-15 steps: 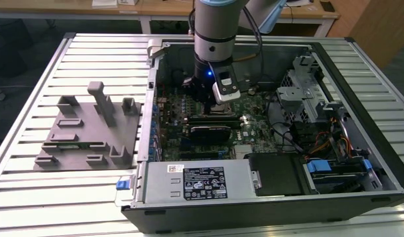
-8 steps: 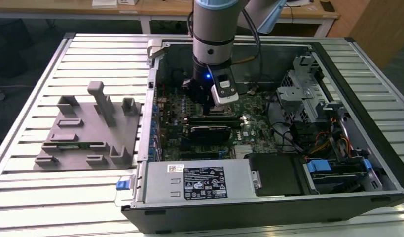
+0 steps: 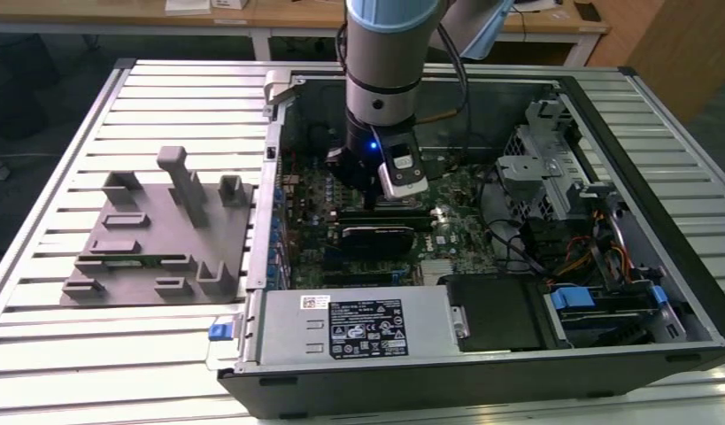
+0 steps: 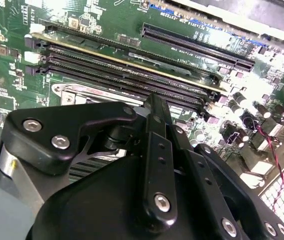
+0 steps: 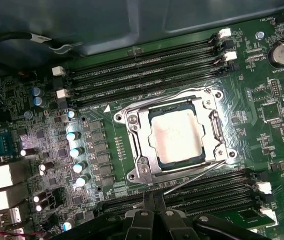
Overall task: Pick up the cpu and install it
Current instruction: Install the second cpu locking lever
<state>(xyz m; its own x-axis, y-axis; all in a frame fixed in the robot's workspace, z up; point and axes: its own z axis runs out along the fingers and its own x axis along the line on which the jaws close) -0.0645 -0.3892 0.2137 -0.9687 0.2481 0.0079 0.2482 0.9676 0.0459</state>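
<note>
Arm: grey-and-blue robot arm (image 3: 383, 62) reached down into the open black computer case (image 3: 481, 266), wrist over the middle of the green motherboard (image 3: 457, 221).
Claw: black metal claw (image 5: 154, 212) hung above the board in both wrist views; fingers looked drawn close together with nothing seen between them, though the tips were hidden in the second wrist view (image 4: 154, 150).
Cpu: small flat square cpu with a pale silver lid (image 5: 176, 136) lay inside the silver metal socket frame (image 5: 136, 130) on the motherboard, apart from the claw.
Socket surroundings: long black memory slots (image 5: 142, 75) ran on both sides of the socket; a row of silver-topped capacitors (image 5: 76, 150) stood just beside it.
Outside the case: grey moulded parts tray (image 3: 150, 239) sat on the slatted white surface (image 3: 55, 177), at the exterior view's left of the case.
Case front: grey power supply box (image 3: 350, 323) with a black label.
</note>
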